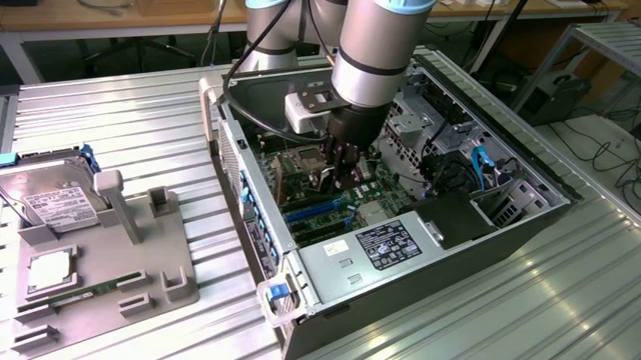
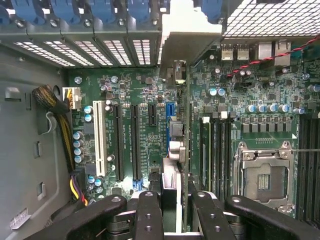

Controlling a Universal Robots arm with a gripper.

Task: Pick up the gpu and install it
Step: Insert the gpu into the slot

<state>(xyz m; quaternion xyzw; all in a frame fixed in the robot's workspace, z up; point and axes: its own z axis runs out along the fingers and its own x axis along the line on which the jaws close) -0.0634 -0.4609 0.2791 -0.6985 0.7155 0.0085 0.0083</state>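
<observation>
Inside an open black-and-silver desktop computer case (image 1: 431, 300) lying on its side on a ribbed metal table (image 1: 561, 300), the arm's black gripper (image 1: 338, 176) reaches down over the green motherboard (image 2: 150, 85). Its fingers (image 2: 150, 215) stand partly closed, clamped on the gpu (image 2: 179, 130), a thin black card seen edge-on from the wrist, its pale silver bracket (image 2: 190, 45) up against the row of rear slot openings. The card hangs over the board between the 2 long black expansion slots (image 2: 135, 142) and the empty silver processor socket (image 2: 262, 175); whether its lower edge has met a slot cannot be told.

The danger here looks to be alignment. If the card's edge comes down beside a slot and not into it, pressure would land on the small capacitors (image 2: 90, 112) or bare board. The bracket could also catch on the case's rear frame and tip the card in the grip, which holds it only near 1 end. A tilted card may jam half-seated or slip between the fingers.

Well apart, on a grey holder tray (image 1: 176, 247) at the exterior view's left, a silver hard drive with a white label (image 1: 55, 199) and a narrow green memory stick (image 1: 85, 294) sit untouched.
</observation>
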